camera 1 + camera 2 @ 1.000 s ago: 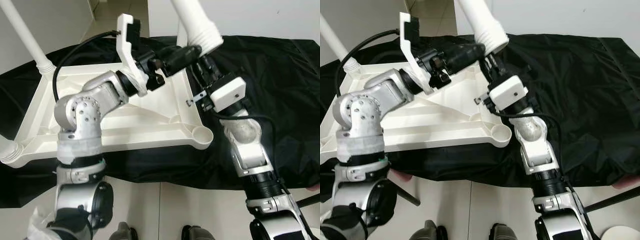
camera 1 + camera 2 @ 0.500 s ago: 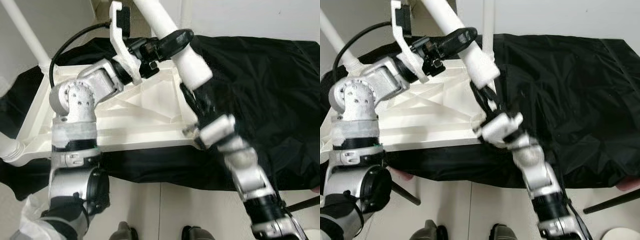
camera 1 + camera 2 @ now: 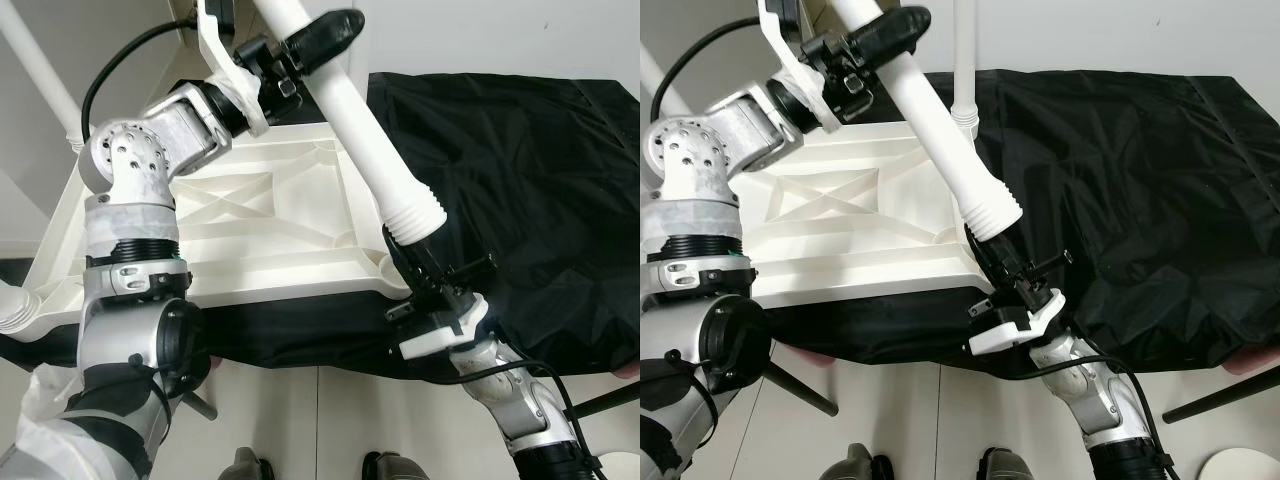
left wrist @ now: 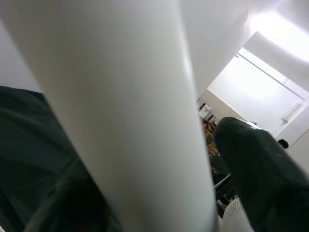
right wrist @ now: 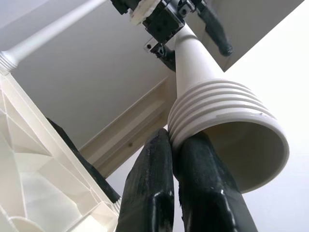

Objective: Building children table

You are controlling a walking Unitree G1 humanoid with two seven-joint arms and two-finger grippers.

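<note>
Above the upturned white tabletop point(image 3: 270, 215) on the black cloth point(image 3: 530, 180), the left gripper point(image 3: 300, 45) clamps the white table leg point(image 3: 360, 140) near its upper part, while the right gripper point(image 3: 405, 255), one finger inside the opening, pinches its ribbed end over the tabletop's near right corner.

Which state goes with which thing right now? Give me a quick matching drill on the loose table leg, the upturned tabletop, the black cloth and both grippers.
Things:
1. loose table leg
2. upturned tabletop
3. black cloth
4. left gripper
5. right gripper

States:
A. spread out under the tabletop
B. clamped on the leg's upper part
C. tilted in the air, ribbed end lowest
D. fingers on either side of the ribbed end's wall
E. lying underside up, ribs showing

Pairs: 1-C, 2-E, 3-A, 4-B, 5-D
</note>
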